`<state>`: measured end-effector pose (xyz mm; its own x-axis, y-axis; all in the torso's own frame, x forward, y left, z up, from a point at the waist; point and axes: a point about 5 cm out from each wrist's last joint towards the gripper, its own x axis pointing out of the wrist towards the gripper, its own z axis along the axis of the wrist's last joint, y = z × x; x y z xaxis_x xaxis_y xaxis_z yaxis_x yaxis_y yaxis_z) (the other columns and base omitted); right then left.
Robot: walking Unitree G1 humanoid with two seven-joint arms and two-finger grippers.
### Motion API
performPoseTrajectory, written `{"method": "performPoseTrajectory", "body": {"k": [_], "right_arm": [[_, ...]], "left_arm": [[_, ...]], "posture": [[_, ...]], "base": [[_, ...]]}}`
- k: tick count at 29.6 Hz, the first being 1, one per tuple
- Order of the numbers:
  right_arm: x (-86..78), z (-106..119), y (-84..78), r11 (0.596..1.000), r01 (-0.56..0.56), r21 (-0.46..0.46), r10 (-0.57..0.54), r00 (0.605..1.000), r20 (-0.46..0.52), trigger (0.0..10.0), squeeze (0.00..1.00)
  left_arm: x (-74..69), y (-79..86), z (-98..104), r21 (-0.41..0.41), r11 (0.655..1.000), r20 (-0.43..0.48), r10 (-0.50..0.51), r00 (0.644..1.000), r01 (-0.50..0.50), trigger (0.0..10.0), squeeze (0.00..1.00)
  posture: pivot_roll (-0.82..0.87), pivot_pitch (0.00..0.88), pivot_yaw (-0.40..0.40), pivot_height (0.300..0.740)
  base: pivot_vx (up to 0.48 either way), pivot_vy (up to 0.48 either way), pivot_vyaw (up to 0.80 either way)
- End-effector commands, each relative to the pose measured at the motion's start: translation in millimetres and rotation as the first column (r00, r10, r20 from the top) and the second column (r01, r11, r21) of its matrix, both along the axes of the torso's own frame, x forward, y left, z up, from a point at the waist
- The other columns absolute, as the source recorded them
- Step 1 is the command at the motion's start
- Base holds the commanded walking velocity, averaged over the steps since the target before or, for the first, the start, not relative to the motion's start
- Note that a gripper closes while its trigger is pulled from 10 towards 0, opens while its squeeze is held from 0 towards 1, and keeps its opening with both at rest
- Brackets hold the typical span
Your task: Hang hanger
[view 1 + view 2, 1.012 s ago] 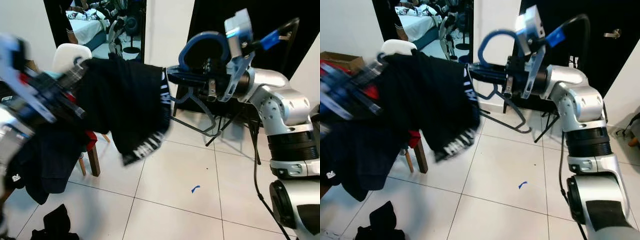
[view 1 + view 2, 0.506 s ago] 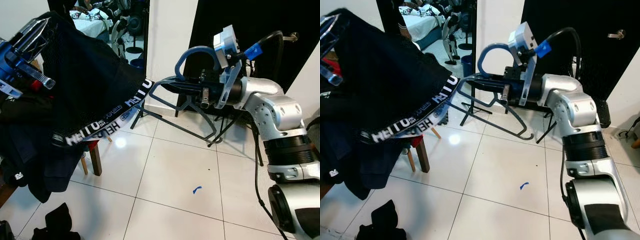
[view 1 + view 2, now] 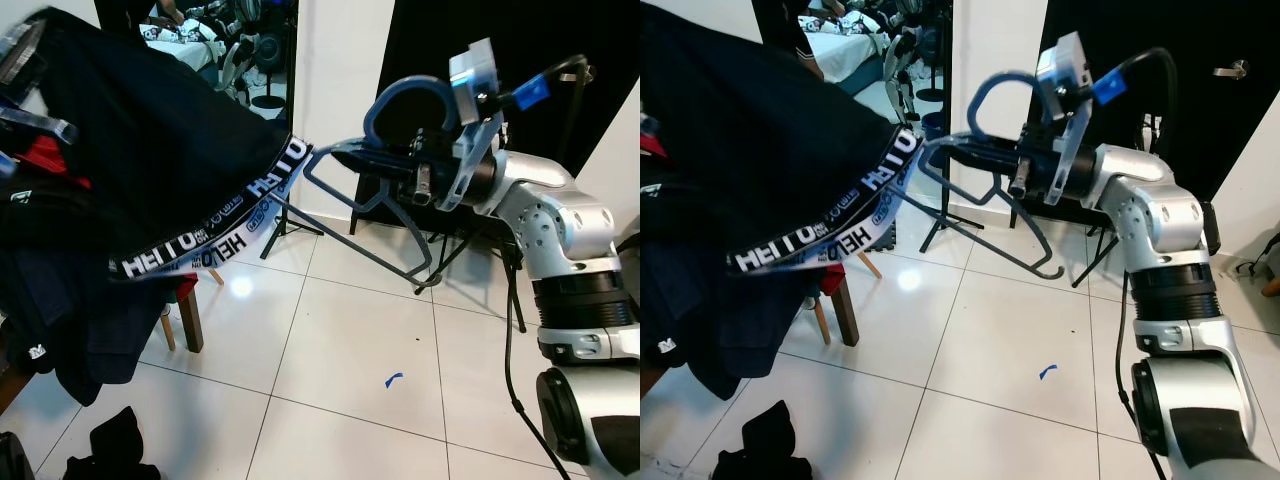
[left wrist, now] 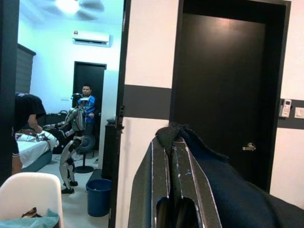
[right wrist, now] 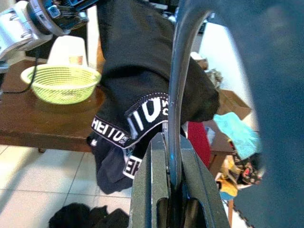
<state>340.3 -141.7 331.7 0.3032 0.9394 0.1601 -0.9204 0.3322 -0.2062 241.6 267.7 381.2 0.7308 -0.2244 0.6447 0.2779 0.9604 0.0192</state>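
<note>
The right gripper (image 5: 169,190) pinches the blue-grey hanger (image 3: 375,215), held high at the right. The left gripper (image 4: 173,190), far left, clamps the black garment (image 3: 150,160), whose white-lettered waistband (image 3: 215,235) reaches the hanger's tip. Below stand a wooden table (image 3: 185,315), dark clothes (image 3: 115,445) and glossy white tiles (image 3: 340,370).

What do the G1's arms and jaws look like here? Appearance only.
The right arm is silver, built of rounded segments with black ribbed bands at the joints. A black cable hangs loose alongside it. At its wrist sits a white camera block with a blue connector. The right gripper and left gripper each have two long, flat black fingers.
</note>
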Motion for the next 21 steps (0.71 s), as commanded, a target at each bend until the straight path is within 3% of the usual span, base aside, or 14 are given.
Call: {"method": "performPoseTrajectory", "body": {"k": [1, 5, 6, 8, 10, 14, 16, 19, 20, 21], "right_arm": [[5.7, 6.9, -4.5, 0.997, 0.052, 0.051, -0.052, 0.999, -0.007, 10.0, 0.00], [7.3, 8.5, -6.2, 0.996, 0.064, 0.067, -0.064, 0.998, -0.011, 10.0, 0.00], [13.2, 11.6, -9.6, 0.988, 0.115, 0.102, -0.112, 0.993, -0.030, 10.0, 0.00], [13.2, 11.6, -9.6, 0.988, 0.115, 0.102, -0.112, 0.993, -0.030, 10.0, 0.00], [19.0, 13.5, -12.0, 0.977, 0.163, 0.135, -0.156, 0.986, -0.058, 10.0, 0.00], [22.2, 13.2, -14.0, 0.971, 0.189, 0.144, -0.180, 0.981, -0.076, 10.0, 0.00], [20.0, 11.2, -15.2, 0.978, 0.173, 0.118, -0.166, 0.984, -0.068, 10.0, 0.00], [18.3, 10.4, -15.6, 0.982, 0.159, 0.106, -0.153, 0.986, -0.064, 10.0, 0.00], [16.6, 9.5, -16.2, 0.985, 0.146, 0.089, -0.141, 0.988, -0.057, 10.0, 0.00], [16.6, 9.5, -16.2, 0.985, 0.146, 0.089, -0.141, 0.988, -0.057, 10.0, 0.00]], "left_arm": [[-3.6, -0.1, -0.6, -0.015, 1.000, 0.022, -0.020, 1.000, 0.020, 0.0, 0.00], [-4.7, -0.3, -1.2, -0.013, 0.999, 0.023, -0.031, 0.999, 0.031, 0.0, 0.00], [-13.5, -15.8, -3.1, 0.040, 0.982, 0.027, -0.187, 0.982, 0.186, 0.0, 0.00], [-13.5, -15.8, -3.1, 0.040, 0.982, 0.027, -0.187, 0.982, 0.186, 0.0, 0.00], [-19.9, -32.5, -9.5, 0.114, 0.947, -0.005, -0.302, 0.953, 0.301, 0.0, 0.00], [-15.8, -27.7, -15.1, 0.124, 0.961, -0.037, -0.243, 0.969, 0.246, 0.0, 0.00], [-12.1, -1.5, -10.8, 0.074, 0.994, -0.016, -0.085, 0.996, 0.086, 0.0, 0.00], [-12.2, 12.0, -7.1, 0.043, 0.999, -0.001, -0.004, 1.000, 0.005, 0.0, 0.00], [-13.5, 25.0, -3.0, 0.019, 0.997, 0.014, 0.079, 0.997, -0.079, 0.0, 0.00], [-13.5, 25.0, -3.0, 0.019, 0.997, 0.014, 0.079, 0.997, -0.079, 0.0, 0.00]], "posture": [[-0.03, 0.000, -0.056, 0.740], [-0.03, 0.000, -0.056, 0.740], [-0.02, 0.000, -0.056, 0.740], [-0.02, 0.000, -0.056, 0.740], [-0.02, 0.000, -0.056, 0.740], [-0.02, 0.000, -0.058, 0.740], [-0.02, 0.000, -0.058, 0.740], [-0.02, 0.000, -0.059, 0.740], [-0.02, 0.000, -0.059, 0.740], [-0.02, 0.000, -0.059, 0.740]], "base": [[0.000, 0.000, 0.00], [0.000, 0.000, 0.00], [0.000, 0.000, 0.00], [0.000, 0.000, 0.00], [0.000, 0.000, 0.00], [0.000, 0.000, 0.00], [0.000, 0.000, 0.00], [0.000, 0.000, 0.00], [0.000, 0.000, 0.00], [0.000, 0.000, 0.00]]}}
